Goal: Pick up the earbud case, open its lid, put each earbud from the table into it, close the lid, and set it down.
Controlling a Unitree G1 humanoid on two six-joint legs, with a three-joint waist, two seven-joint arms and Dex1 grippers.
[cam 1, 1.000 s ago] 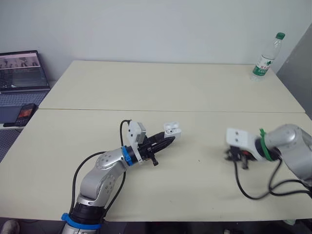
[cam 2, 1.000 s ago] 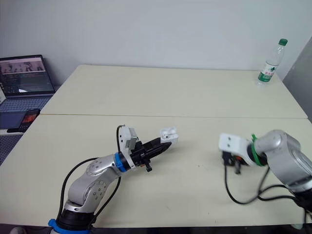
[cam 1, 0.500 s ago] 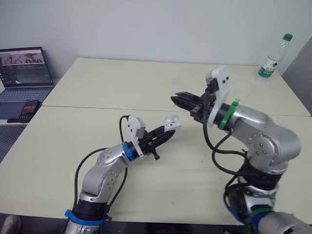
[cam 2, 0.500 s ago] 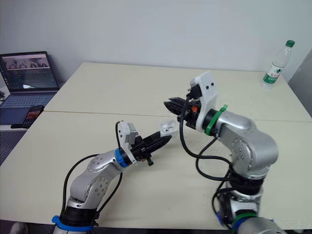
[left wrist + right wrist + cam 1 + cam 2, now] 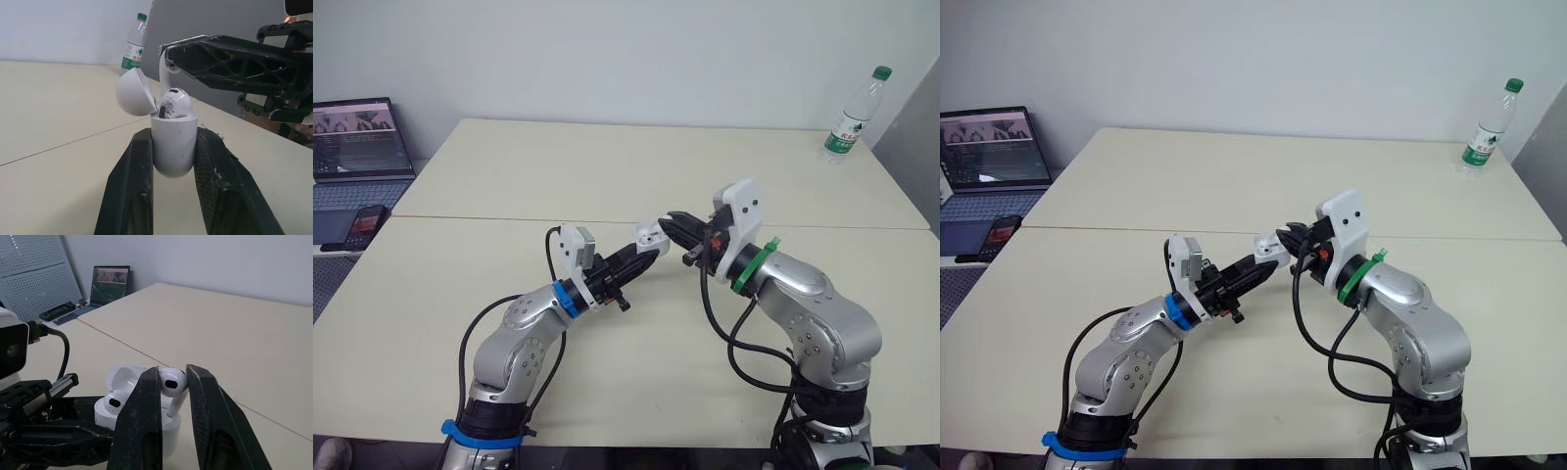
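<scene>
Between the jaws of the left gripper (image 5: 174,139), clamped on its lower half: glossy white earbud case (image 5: 173,154), rounded, upright, domed lid (image 5: 134,93) hinged open | one smooth earbud (image 5: 174,104) seated inside | just above, right gripper (image 5: 172,373) pinching second earbud (image 5: 171,382) | beyond: matte beige table (image 5: 509,176), clear plastic bottle (image 5: 849,116)

bright, diffuse indoor light falls from above and spreads evenly over the pale table (image 5: 509,176), where shadows are faint and soft-edged. the white earbud case (image 5: 173,142) has a mild sheen, the earbud (image 5: 172,382) a small highlight. the laptop screen (image 5: 352,132) glows.
</scene>
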